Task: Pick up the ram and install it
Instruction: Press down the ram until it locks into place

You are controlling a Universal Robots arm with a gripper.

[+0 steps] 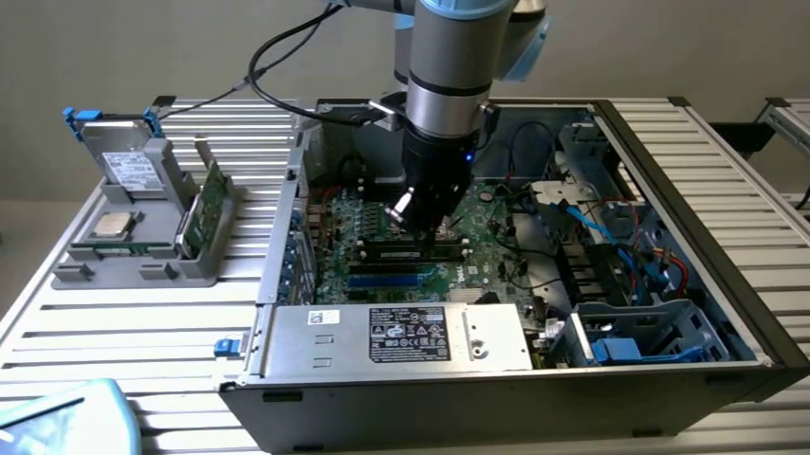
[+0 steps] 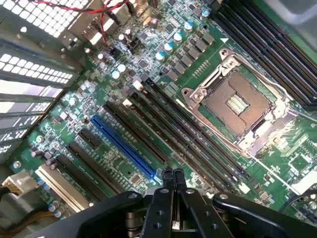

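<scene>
Ram, long thin green stick: none in black claw (image 2: 171,173), fingers pressed together over dark memory slots (image 2: 193,139) on green motherboard (image 2: 74,124); pickup seemingly done, ram already in a slot, needs shut fingers to press it in

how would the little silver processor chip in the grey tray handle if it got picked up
The processor chip looks like a flat, metal-topped square, so it is probably stiff and unlikely to roll. Its shiny lid may be slippery. It lies flat in the grey tray, so its edges could be hard to grip.
</scene>
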